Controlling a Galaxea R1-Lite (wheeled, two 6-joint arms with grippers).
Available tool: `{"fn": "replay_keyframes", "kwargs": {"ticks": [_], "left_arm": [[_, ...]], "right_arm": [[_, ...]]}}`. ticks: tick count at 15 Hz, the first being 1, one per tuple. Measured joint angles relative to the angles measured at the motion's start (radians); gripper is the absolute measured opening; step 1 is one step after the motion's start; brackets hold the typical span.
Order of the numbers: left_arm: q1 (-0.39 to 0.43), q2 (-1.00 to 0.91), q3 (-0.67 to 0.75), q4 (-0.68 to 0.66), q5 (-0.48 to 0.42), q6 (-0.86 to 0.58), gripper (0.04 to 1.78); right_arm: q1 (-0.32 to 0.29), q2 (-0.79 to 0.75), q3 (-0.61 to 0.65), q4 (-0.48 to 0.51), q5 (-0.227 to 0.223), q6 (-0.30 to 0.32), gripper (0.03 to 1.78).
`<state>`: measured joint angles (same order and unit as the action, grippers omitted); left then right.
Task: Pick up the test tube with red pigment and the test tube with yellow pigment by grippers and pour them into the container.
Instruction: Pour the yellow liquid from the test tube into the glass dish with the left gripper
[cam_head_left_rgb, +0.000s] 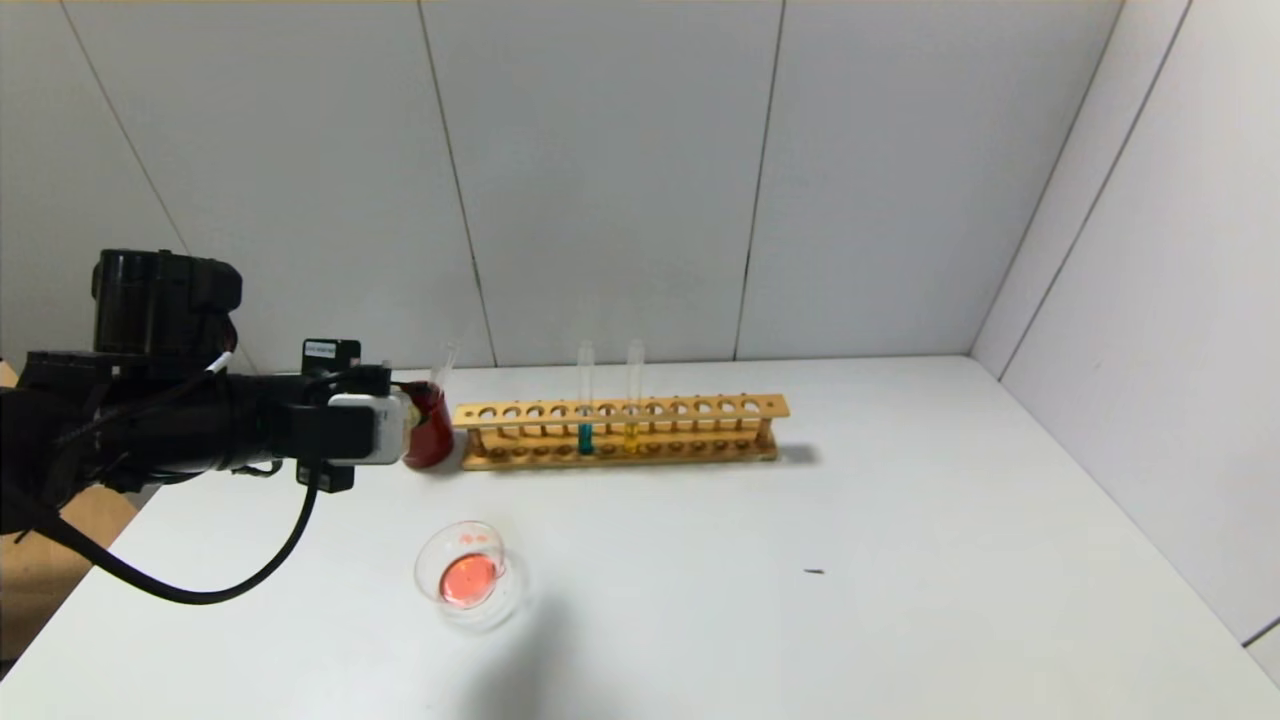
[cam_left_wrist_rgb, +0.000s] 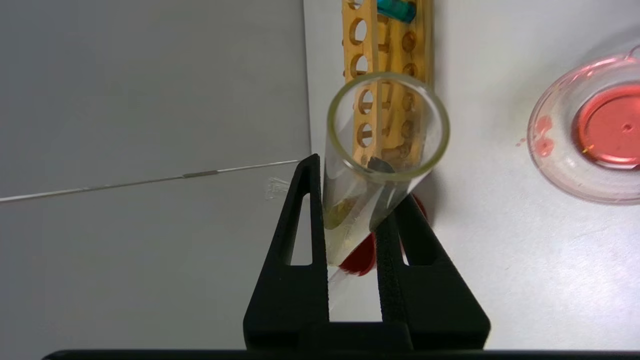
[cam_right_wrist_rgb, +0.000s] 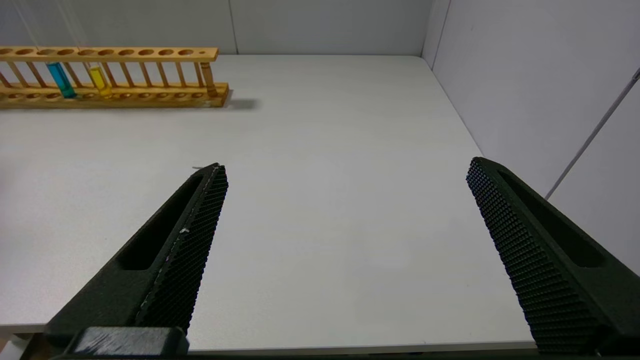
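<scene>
At the far left of the table (cam_head_left_rgb: 900, 560), the left gripper (cam_left_wrist_rgb: 355, 200) reaches in level from the side with its fingers clamped on a clear test tube (cam_left_wrist_rgb: 380, 150). The tube leans slightly, mouth up, and shows only a pale tint, so I cannot tell which pigment it carries. It hangs just over a dark red cup (cam_head_left_rgb: 430, 435) that stands against the left end of the wooden rack (cam_head_left_rgb: 720, 408).

The step looks like carrying this tube from the cup to pour it. To do it well, keep it mouth up on the way, let the mouth come over the container, and only then tip it. The glass is thin and slick, and the rack's end post is very near.

Nearer the robot, the container (cam_head_left_rgb: 430, 560) sits well apart from the cup. It holds a red pool, with a few drops on the tabletop beside it.

Farther right, a teal tube (cam_head_left_rgb: 585, 400) and another test tube with yellow pigment (cam_head_left_rgb: 634, 400) stand upright with one empty hole between them, so the yellow pour seems not yet done. A lift straight up would clear the rack.

Beyond the rack the tabletop runs bare to the right wall. The right gripper (cam_right_wrist_rgb: 347, 167) waits there near the front edge, with its fingers spread wide.
</scene>
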<state>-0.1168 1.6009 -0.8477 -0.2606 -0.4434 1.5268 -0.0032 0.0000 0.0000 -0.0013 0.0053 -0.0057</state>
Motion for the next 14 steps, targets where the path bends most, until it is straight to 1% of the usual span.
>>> {"fn": "replay_keyframes", "kwargs": {"ticks": [3, 5, 9, 12, 14], "left_arm": [[0.03, 0.02, 0.053, -0.001, -0.002, 0.151, 0.32], [0.039, 0.047, 0.085, -0.003, -0.003, 0.198, 0.32], [0.061, 0.086, 0.095, -0.018, 0.011, 0.326, 0.32], [0.08, 0.112, 0.095, -0.1, 0.042, 0.428, 0.32], [0.08, 0.137, 0.097, -0.157, 0.046, 0.438, 0.32]], "right_arm": [[0.0, 0.0, 0.0, 0.0, 0.0, 0.0, 1.75], [0.0, 0.0, 0.0, 0.0, 0.0, 0.0, 1.75], [0.0, 0.0, 0.0, 0.0, 0.0, 0.0, 1.75], [0.0, 0.0, 0.0, 0.0, 0.0, 0.0, 1.75], [0.0, 0.0, 0.0, 0.0, 0.0, 0.0, 1.75]]}}
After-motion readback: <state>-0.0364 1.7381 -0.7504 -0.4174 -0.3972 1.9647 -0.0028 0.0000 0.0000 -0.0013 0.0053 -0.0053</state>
